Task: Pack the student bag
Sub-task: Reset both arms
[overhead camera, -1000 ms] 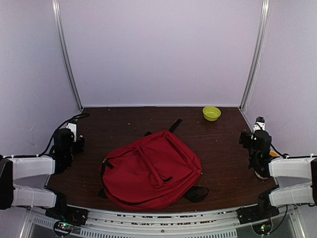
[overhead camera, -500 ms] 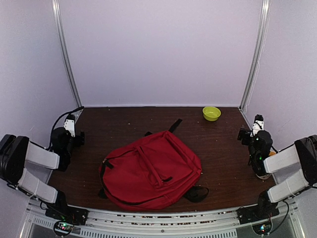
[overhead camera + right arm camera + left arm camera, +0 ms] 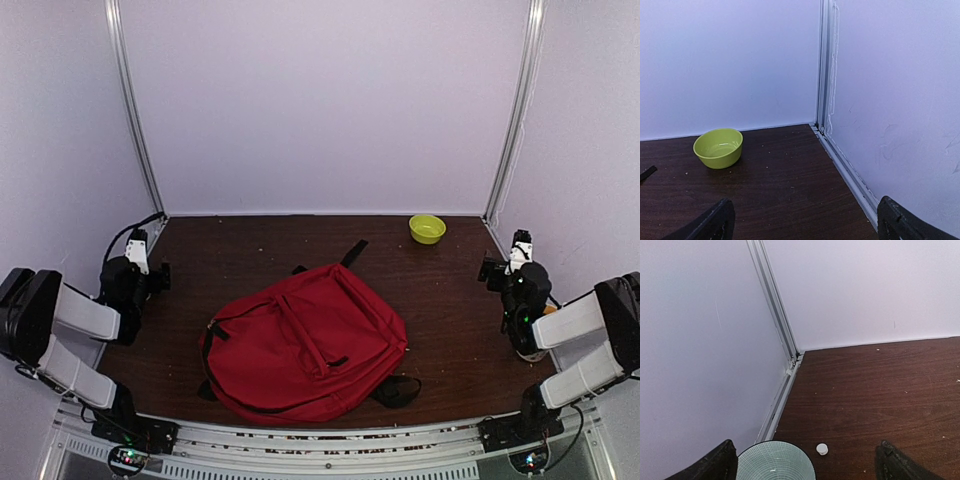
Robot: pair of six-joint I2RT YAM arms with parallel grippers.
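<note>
Both spread wide, holding nothing, left end effector and right end effector flank the student bag on the bench.

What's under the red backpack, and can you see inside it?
Black straps poke out from beneath the student bag at its near right edge. The table under it and its inside are covered; no opening shows.

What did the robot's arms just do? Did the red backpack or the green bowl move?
Both arms folded up. The left arm and right arm lay flat a second ago; now their elbows are lifted up. Nothing was grabbed or dropped: the left pincer and right pincer are open and empty. The student bag and green bowl stayed put.
</note>
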